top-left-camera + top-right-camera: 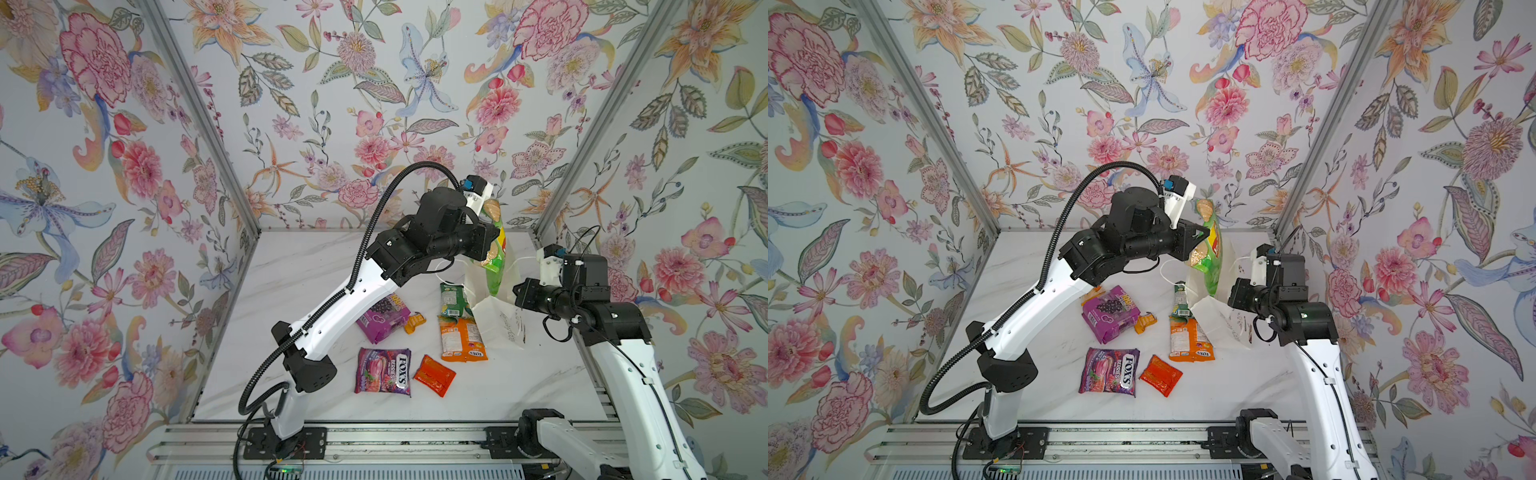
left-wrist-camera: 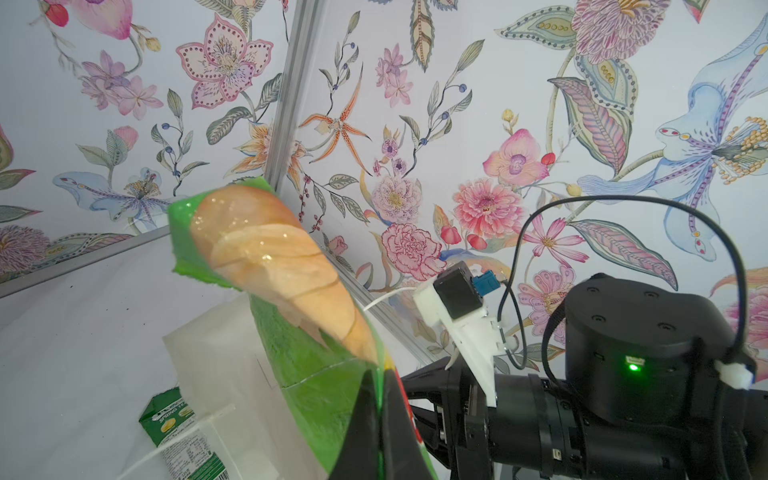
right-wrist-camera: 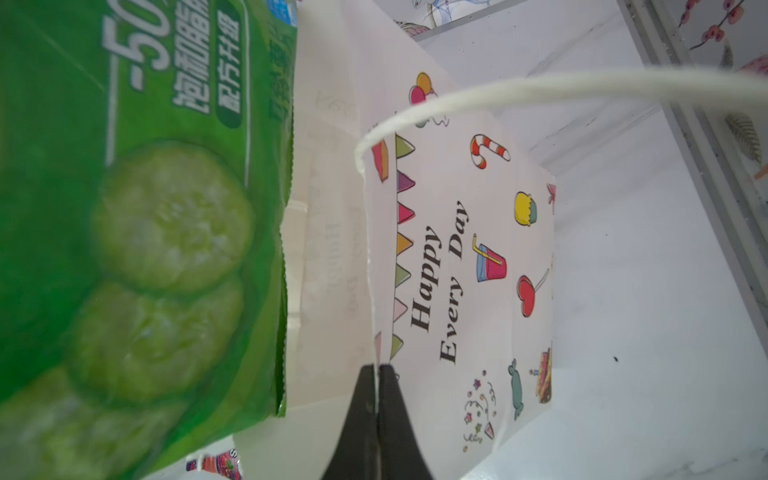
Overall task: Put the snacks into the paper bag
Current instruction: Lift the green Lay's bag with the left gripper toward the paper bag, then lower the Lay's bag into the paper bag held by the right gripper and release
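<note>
Left gripper [image 2: 379,374] is clamped on the Lay's [image 1: 493,266] and holds it roughly upright over the bag [image 1: 496,328], with the bottom end poking into the mouth. In both top views the bag sits at about 3 o'clock on the table [image 1: 291,282]. Right gripper [image 3: 378,370] is pinched tight on the bag's rim, with just the thin paper edge between the jaws.

The other snacks are lying loose on the table:
- Green packet [image 1: 452,297] is at 10 o'clock of the bag, right up against it.
- Orange FOX'S [image 1: 461,338] is at 9, just beside it.
- Grape pack [image 1: 382,318] and a small orange sachet [image 1: 414,323] are farther out at 9.
- Purple FOX'S [image 1: 384,371] and the red sachet [image 1: 434,375] are around 8, well apart from the bag.
</note>
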